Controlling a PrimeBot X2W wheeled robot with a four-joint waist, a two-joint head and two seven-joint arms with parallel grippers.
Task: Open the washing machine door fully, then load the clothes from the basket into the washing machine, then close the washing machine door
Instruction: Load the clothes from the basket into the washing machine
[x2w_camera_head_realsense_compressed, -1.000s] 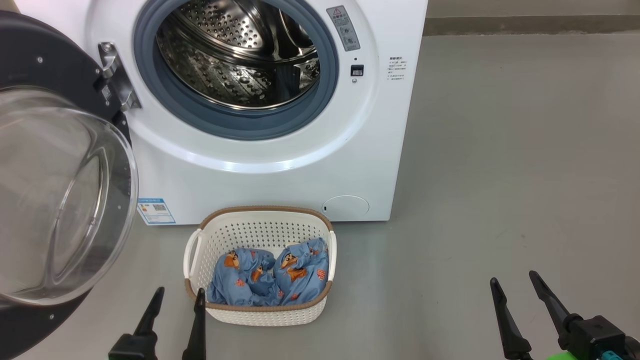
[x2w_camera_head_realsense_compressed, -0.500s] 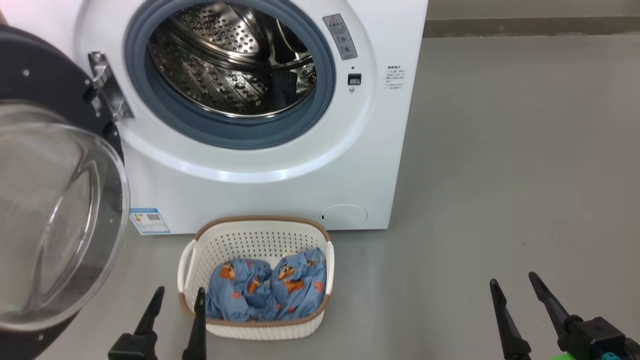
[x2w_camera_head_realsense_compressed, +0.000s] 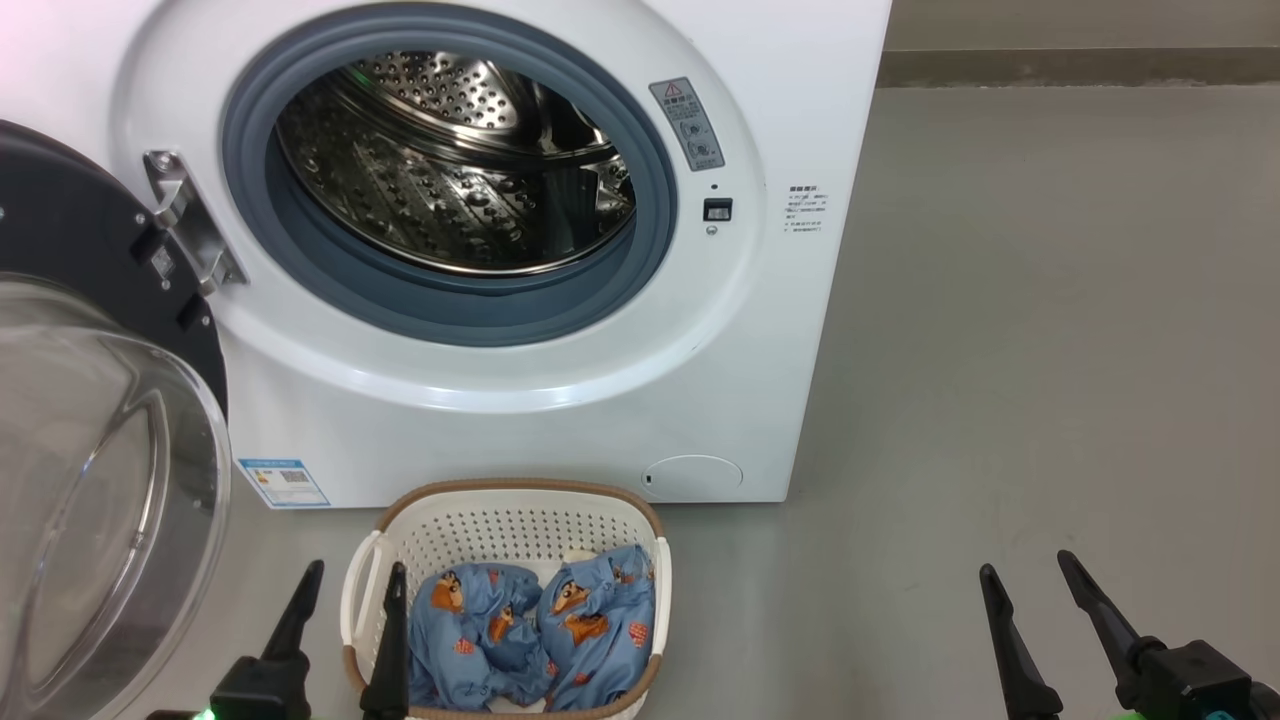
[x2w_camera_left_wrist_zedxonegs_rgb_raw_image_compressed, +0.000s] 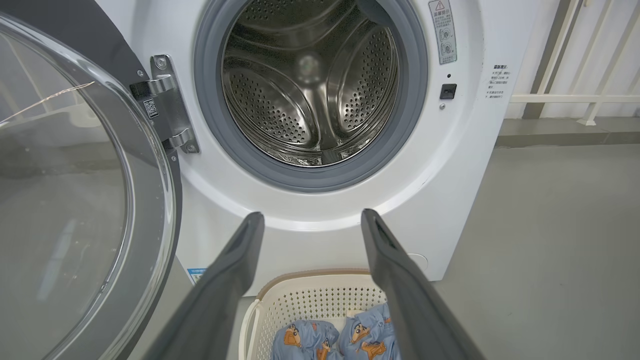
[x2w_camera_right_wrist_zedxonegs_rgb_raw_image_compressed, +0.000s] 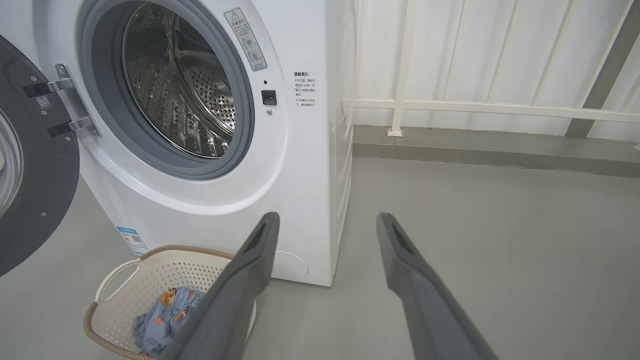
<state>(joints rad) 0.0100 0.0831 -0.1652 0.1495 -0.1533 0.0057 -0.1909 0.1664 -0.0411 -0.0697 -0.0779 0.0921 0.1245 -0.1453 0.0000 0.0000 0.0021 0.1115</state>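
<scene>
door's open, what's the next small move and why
Probably lower the left hand onto the clothes in the basket: the door stands wide open, the drum is empty, and that open, empty hand sits by the basket.

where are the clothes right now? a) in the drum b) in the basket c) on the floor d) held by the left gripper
b: the clothes lie bunched inside the basket, which stands on the floor before the washing machine.
</scene>
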